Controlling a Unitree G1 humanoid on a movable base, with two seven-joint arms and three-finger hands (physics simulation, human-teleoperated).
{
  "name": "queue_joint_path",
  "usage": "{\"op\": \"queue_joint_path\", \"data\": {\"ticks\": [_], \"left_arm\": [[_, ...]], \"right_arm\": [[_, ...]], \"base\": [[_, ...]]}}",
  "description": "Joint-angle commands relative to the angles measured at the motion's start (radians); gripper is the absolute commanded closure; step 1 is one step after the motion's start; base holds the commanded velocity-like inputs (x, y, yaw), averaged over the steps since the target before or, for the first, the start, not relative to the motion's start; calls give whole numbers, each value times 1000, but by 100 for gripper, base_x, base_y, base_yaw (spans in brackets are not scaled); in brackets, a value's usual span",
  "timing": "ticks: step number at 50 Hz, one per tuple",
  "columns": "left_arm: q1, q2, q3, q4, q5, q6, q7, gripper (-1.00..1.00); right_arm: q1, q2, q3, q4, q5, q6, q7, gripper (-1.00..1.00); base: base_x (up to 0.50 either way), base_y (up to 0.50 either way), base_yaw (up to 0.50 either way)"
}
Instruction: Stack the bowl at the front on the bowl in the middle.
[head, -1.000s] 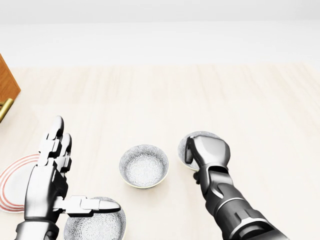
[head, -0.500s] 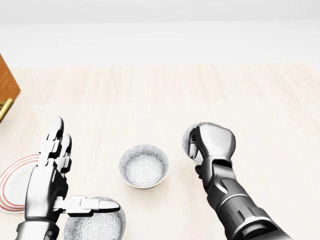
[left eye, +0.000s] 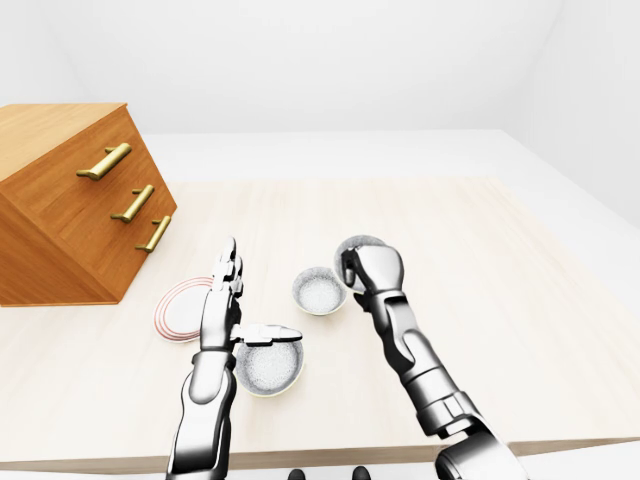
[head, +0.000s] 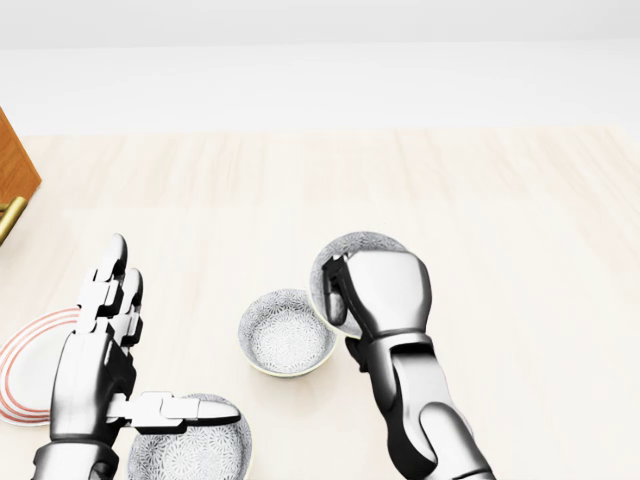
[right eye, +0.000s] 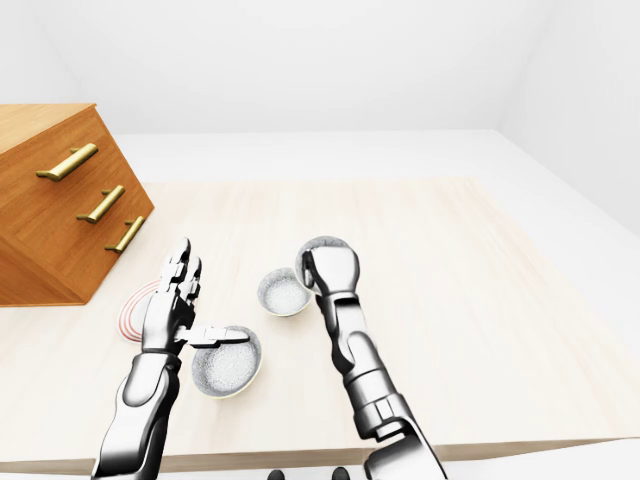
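Observation:
My right hand (head: 345, 290) is shut on a grey patterned bowl (head: 362, 243) and holds it tilted above the table. In the head view this bowl sits just right of the middle bowl (head: 288, 332) and overlaps its right rim. The middle bowl, of the same grey pattern, stands upright on the pale wooden table (head: 520, 250). A third, like bowl (head: 190, 452) lies at the bottom left of the head view. My left hand (head: 120, 345) is open beside it, fingers straight up, with the thumb stretched over its upper rim.
A white plate with red rings (head: 22, 365) lies left of my left hand. A wooden chest of drawers (left eye: 70, 200) with brass handles stands at the table's left in the left-eye view. The table's near edge (left eye: 330, 450) runs along the bottom of that view.
My right hand has lifted its bowl off the table and carried it left toward the middle bowl, tilting it. The left hand and the other two bowls have not moved.

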Motion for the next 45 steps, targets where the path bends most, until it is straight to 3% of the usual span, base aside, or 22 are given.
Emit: {"op": "queue_joint_path", "data": {"ticks": [1, 20, 27, 32, 45], "left_arm": [[3, 0, 1, -5, 1, -2, 0, -100], [4, 0, 4, -10, -2, -1, -2, -100], [2, 0, 3, -7, -4, -3, -3, -100], [-2, 1, 6, 3, 1, -18, 2, -100], [-2, 1, 7, 9, 1, -30, 4, -100]], "right_arm": [[194, 63, 71, -394, -195, 0, 159, 100], [199, 131, 135, -376, -266, 0, 201, 100], [116, 158, 123, -211, -263, 0, 140, 100], [62, 167, 109, -98, -254, 0, 99, 100], [25, 180, 109, -1, -245, 0, 59, 100]], "base": [[0, 0, 0], [0, 0, 0], [0, 0, 0], [0, 0, 0], [0, 0, 0]]}}
